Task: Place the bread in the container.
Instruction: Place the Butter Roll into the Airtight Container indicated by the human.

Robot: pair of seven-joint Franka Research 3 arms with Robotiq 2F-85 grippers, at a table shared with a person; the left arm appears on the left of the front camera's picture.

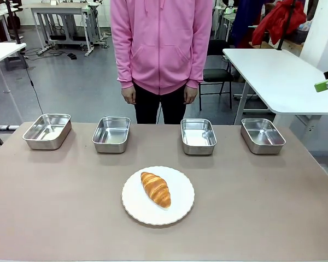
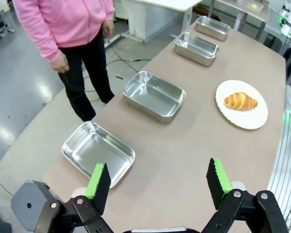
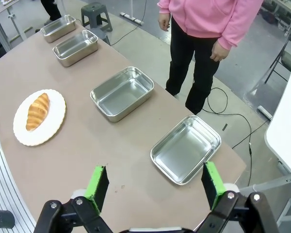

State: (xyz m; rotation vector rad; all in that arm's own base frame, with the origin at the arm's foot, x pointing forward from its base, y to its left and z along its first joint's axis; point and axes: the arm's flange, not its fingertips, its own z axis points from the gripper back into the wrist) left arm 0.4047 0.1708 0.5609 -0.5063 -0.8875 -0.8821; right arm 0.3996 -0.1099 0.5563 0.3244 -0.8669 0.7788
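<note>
The left pincer (image 2: pixel 157 167) and the right pincer (image 3: pixel 154 169) both stand released and empty, probably ready for a grasp. The bread (image 1: pixel 156 189) lies on the white plate (image 1: pixel 180 204), lower centre of the front view, below a row of empty steel containers (image 1: pixel 110 148) on the desk (image 1: pixel 251 207).

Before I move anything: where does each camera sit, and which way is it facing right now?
Front view: robot's side of the table, facing across at the person; a green pad of the right arm at the right edge.
Left wrist view: high over the table's left end, looking down the row of pans toward the plate; its open jaws at the bottom.
Right wrist view: high over the right end, facing the other way; its open jaws at the bottom.
Shared: all three show the croissant on the plate.
</note>
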